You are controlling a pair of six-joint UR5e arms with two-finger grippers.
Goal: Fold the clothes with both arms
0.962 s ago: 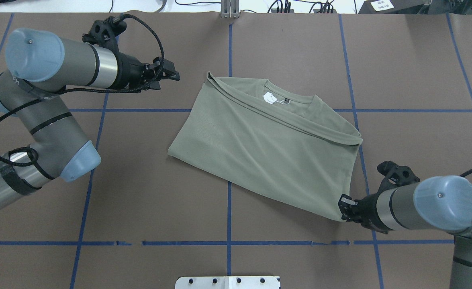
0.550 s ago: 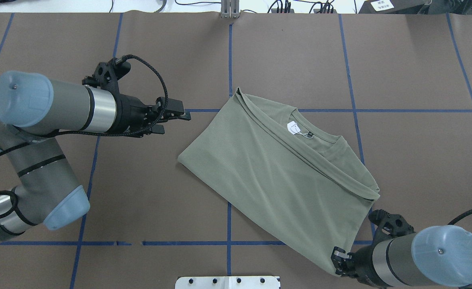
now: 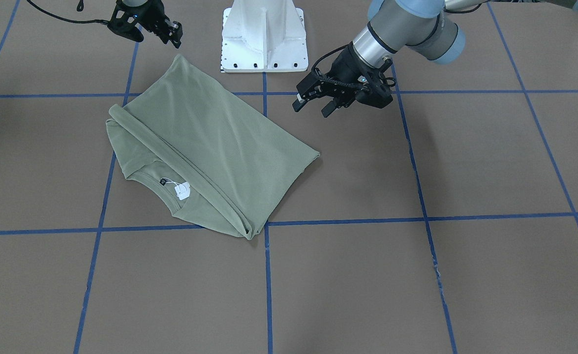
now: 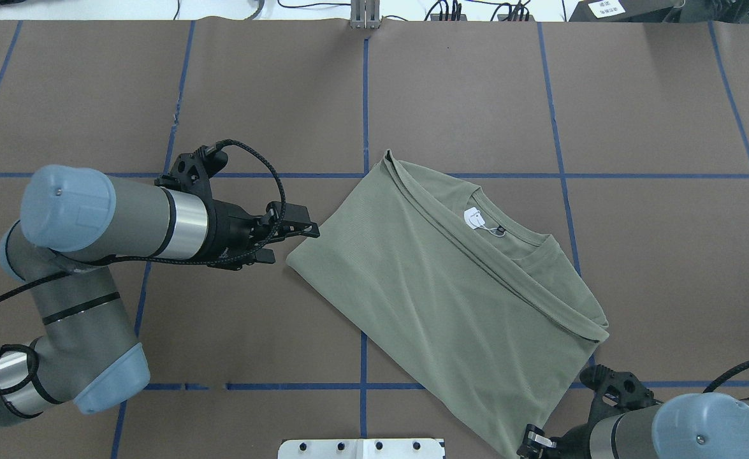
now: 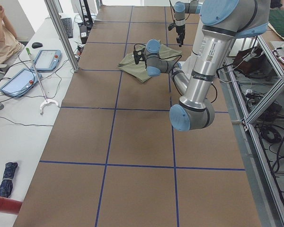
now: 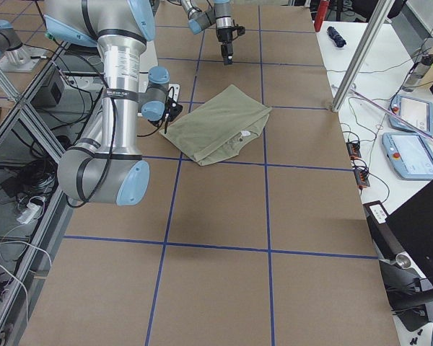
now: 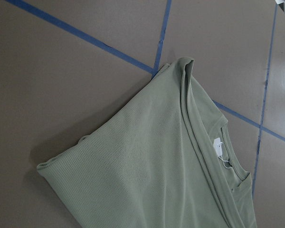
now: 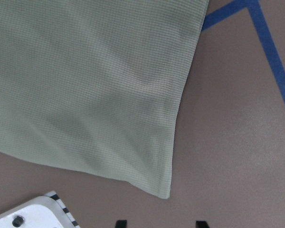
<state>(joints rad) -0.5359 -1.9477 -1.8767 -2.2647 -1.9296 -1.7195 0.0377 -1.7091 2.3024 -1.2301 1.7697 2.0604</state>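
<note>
A brown table covering (image 4: 654, 95) marked into large squares by blue tape lines (image 4: 364, 95) fills most of the views, with the robot's white pedestal base (image 3: 264, 39) at its near edge. In the side view from the robot's left, a white desk (image 5: 19, 118) with cables and handheld control tablets runs along the far side of the table.

The sage-green shirt (image 4: 444, 274) lies flat on the covering, folded into a rough four-sided shape and turned diagonally to the tape grid. Its far corner sits just right of the centre tape line, and its near corner reaches almost to the pedestal. One folded layer covers most of it. Beyond that layer's long edge the neckline shows, with a small white tag (image 4: 474, 218) inside the collar. No sleeves can be seen.

The left gripper (image 4: 292, 244) hangs just beside the shirt's left-hand corner with its fingers spread apart and nothing between them — in the front view it stands clear of the cloth. Its wrist camera looks down on that same corner and the folded edge.

The right gripper (image 3: 169, 33) is beside the shirt's near corner, close to the pedestal. Its wrist camera shows the corner lying loose on the covering, with the two black fingertips (image 8: 121, 223) parted and apart from the fabric — it holds nothing.
</note>
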